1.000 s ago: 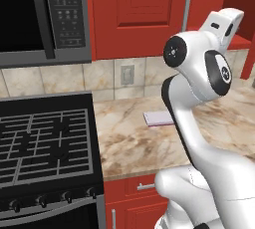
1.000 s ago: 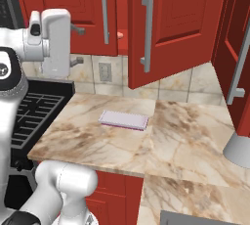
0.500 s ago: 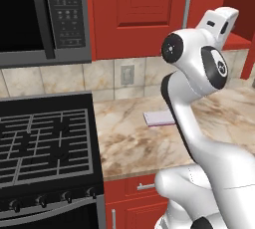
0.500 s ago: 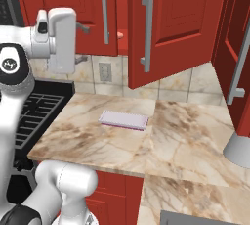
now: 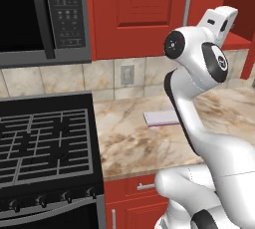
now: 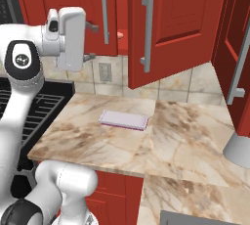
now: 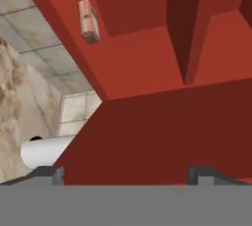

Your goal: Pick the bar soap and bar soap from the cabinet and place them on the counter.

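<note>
1. Reaching up toward the cabinet (image 6: 161,28) with my gripper (image 7: 125,173) spread wide and nothing between the fingers; the two dark tips sit far apart at the bottom of the hand view.
2. Target: one bar soap (image 7: 88,21) lies on the red shelf (image 7: 142,58), far from the tips and off toward the upper left of the hand view. In the right base view a small pinkish spot (image 6: 120,35) shows in the gap between the doors, likely a soap, too small to be sure. I can't locate the second bar with confidence.
3. I read this as the approach step, no grasp yet.
4. To do it well: roll the hand so the soap comes between the tips, then close the distance straight along the shelf.
5. Watch the open door (image 6: 171,23) and its long handle (image 6: 146,31); the hand sits just beside them, so I go in through the gap, not across it.
6. The bar is flat and low, so pinch across its narrow sides, tips close to the shelf.
7. The counter (image 6: 185,136) below has bare stone beside the lavender pad (image 6: 123,120) for the drop.
</note>
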### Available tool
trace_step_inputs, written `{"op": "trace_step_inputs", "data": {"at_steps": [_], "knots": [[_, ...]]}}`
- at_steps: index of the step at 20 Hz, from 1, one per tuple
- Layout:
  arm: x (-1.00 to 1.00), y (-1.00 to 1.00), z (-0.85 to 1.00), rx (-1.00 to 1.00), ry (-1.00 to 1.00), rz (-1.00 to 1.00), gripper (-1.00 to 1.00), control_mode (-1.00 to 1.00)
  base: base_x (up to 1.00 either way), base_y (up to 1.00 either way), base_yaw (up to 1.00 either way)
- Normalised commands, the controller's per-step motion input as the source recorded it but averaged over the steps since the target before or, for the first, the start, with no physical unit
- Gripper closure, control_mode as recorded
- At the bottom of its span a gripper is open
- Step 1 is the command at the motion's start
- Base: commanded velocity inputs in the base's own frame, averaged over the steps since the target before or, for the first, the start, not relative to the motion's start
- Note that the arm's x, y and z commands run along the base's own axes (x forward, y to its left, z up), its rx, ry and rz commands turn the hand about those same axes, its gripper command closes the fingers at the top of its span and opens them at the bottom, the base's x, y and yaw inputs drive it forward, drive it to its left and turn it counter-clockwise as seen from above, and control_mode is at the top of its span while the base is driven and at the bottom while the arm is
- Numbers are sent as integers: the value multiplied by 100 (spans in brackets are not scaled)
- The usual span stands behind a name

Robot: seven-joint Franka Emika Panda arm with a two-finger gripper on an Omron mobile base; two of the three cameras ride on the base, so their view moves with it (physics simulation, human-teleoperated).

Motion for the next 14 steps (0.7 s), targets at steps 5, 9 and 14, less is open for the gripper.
{"op": "trace_step_inputs", "data": {"at_steps": [5,9,14], "knots": [[20,-20,-5,0,0,0,-100,-100,0,0,0],[21,-22,-6,0,0,0,-100,-100,0,0,0],[21,-19,-6,0,0,-1,-100,-100,0,0,0]]}}
